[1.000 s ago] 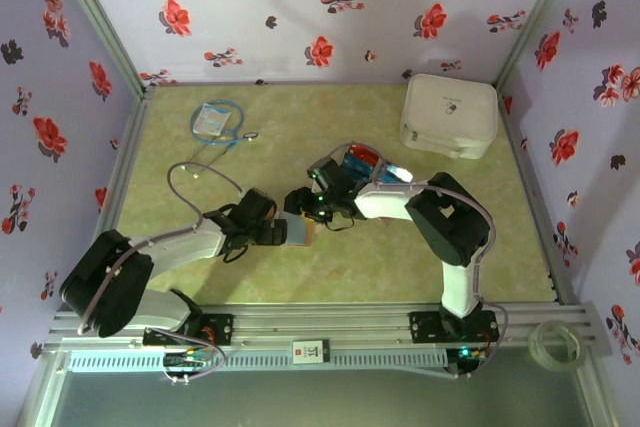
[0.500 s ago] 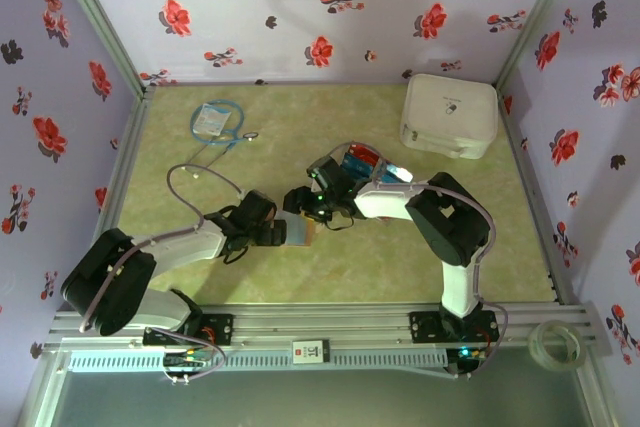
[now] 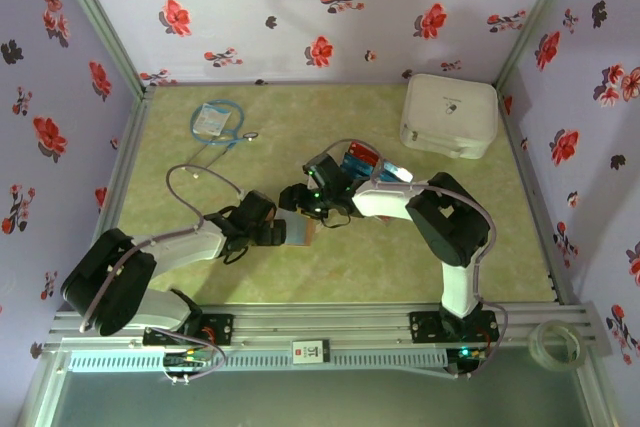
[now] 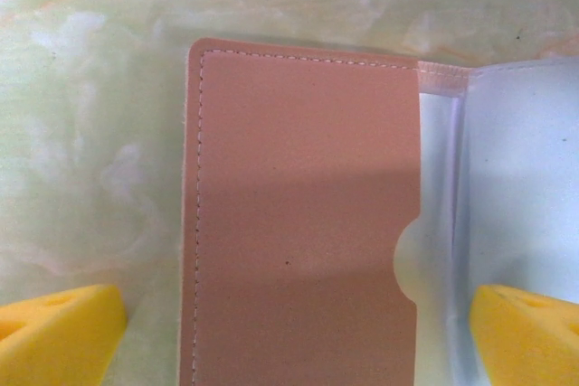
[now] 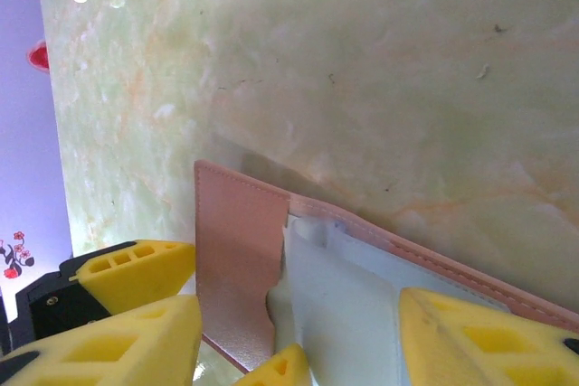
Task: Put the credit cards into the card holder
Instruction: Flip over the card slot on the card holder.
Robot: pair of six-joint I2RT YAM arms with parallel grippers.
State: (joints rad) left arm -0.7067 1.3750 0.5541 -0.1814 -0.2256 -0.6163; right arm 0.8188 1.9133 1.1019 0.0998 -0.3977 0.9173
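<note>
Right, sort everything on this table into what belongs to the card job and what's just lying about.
For the job:
- card holder, lying open
- red and blue cards, piled mid-table

Just lying about:
- white case, far right corner
- packet with a blue stethoscope, far left
- clear roll, near right edge

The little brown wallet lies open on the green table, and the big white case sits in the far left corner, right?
Not quite. The white case sits in the far right corner, as the top external view shows. The brown wallet does lie open on the green table.
</note>
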